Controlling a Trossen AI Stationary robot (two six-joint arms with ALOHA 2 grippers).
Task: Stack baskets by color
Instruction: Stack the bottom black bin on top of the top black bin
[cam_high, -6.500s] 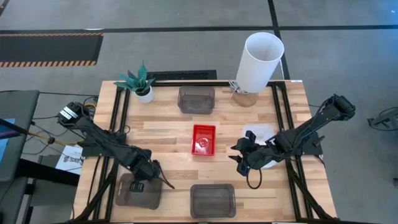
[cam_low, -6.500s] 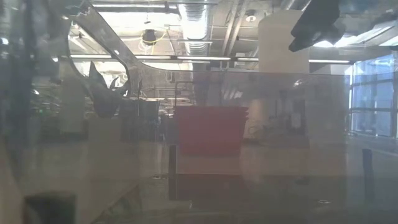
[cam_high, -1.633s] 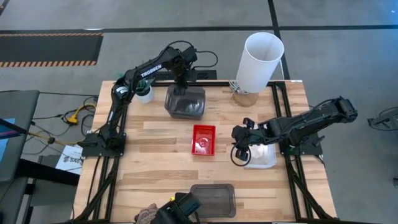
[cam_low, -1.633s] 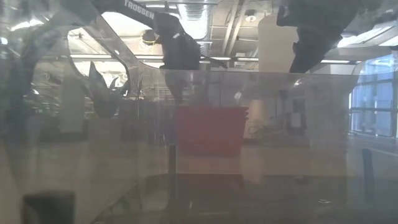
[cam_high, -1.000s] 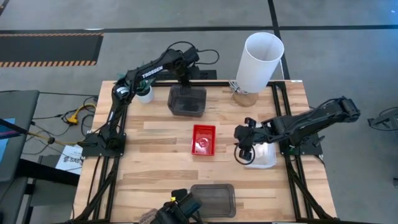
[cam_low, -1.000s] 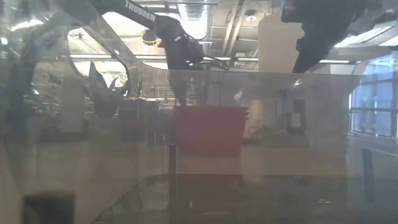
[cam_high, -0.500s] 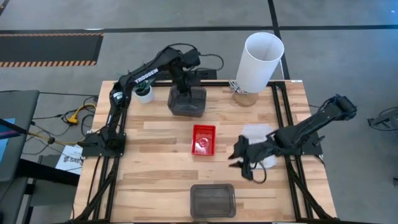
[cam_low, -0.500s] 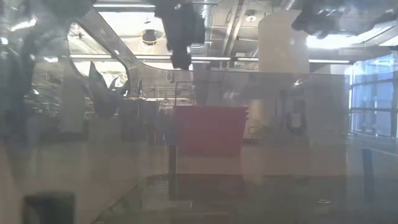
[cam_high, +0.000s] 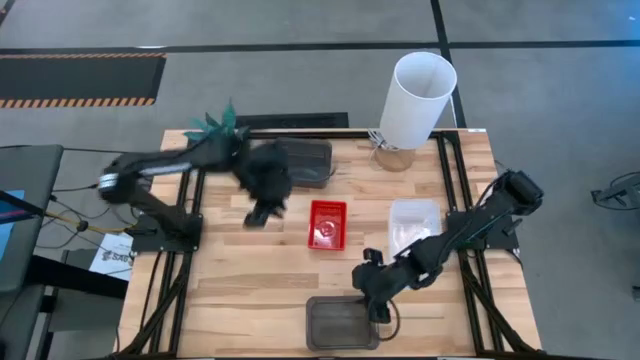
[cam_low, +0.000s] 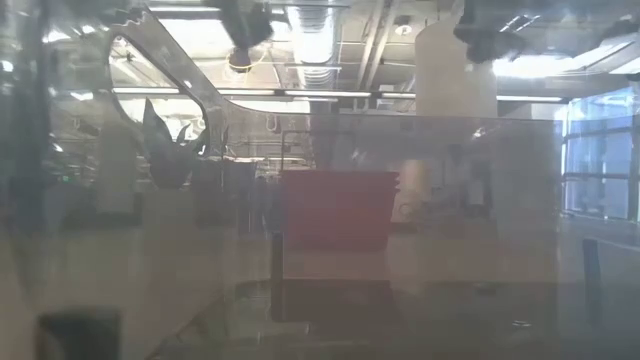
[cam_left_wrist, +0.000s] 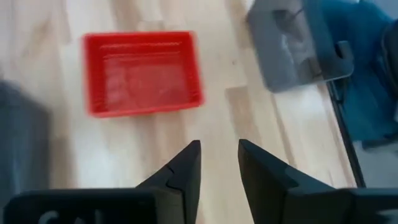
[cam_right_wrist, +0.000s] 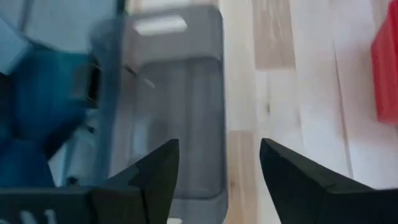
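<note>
Plainly, red basket (cam_high: 327, 223) unlabelled, right claw (cam_high: 375, 300) over grey basket (cam_high: 342, 322)

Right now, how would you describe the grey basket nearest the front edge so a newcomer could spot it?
Find the wooden table, then its front edge, the side opposite the tall white cylinder. The smoky grey basket sits there near the middle, with the right gripper just above it. The red basket sits mid-table.

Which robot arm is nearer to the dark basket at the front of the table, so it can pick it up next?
Probably the right. The right gripper hangs open just above the front grey basket, which shows on the left of its wrist view. The left gripper is far back, between the rear grey stack and the red basket, holding nothing.
</note>
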